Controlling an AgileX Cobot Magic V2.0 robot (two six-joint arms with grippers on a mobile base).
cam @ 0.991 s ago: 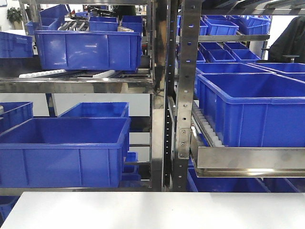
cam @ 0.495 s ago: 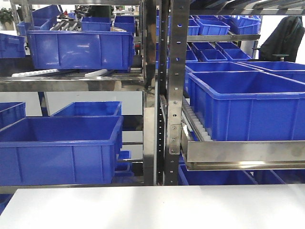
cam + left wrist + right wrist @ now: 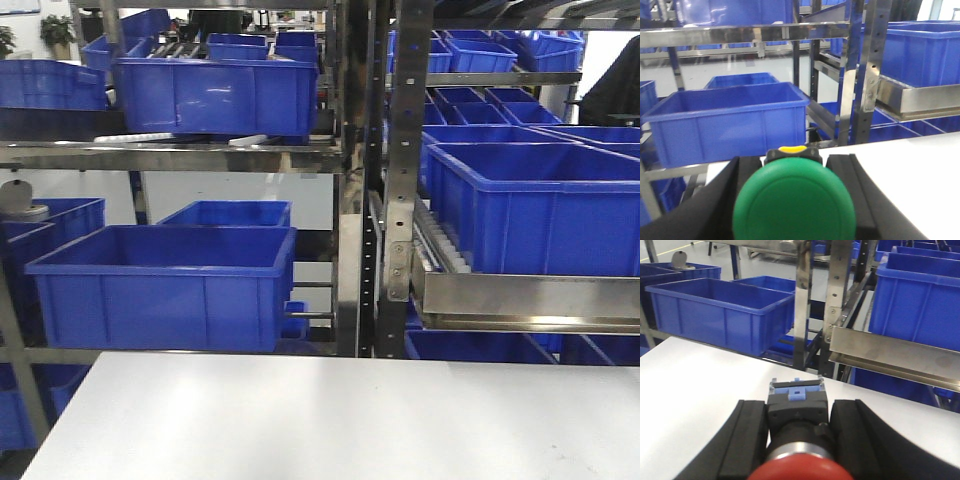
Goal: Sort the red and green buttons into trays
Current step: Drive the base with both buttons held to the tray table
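The left gripper (image 3: 792, 161) is closed on the green button (image 3: 794, 200), with its two black fingers pressed to either side of the switch body and no slack showing. The domed green cap faces back toward the wrist camera, and the body, which ends in a small yellow part, points forward past the fingertips. The right gripper (image 3: 797, 405) holds the red button (image 3: 798, 427) the same way, fingers snug on the dark body, red cap and metallic collar toward the wrist, and the blue-tipped terminal end pointing out ahead. Each button's long axis therefore runs along its own gripper's reach, cap rearmost. Both claws hang above the white table (image 3: 330, 420), facing the steel rack (image 3: 395, 180) and its blue crates (image 3: 165, 290). The coming move depends on where the green tray and the red tray lie from each claw, and that cannot be told, because neither tray shows in any view and the front view takes in only tabletop and rack, with no arm. The trays are probably off to a side or nearer the base, so each arm likely has to turn away from the rack before letting go. Which arm is nearer which tray cannot be said.
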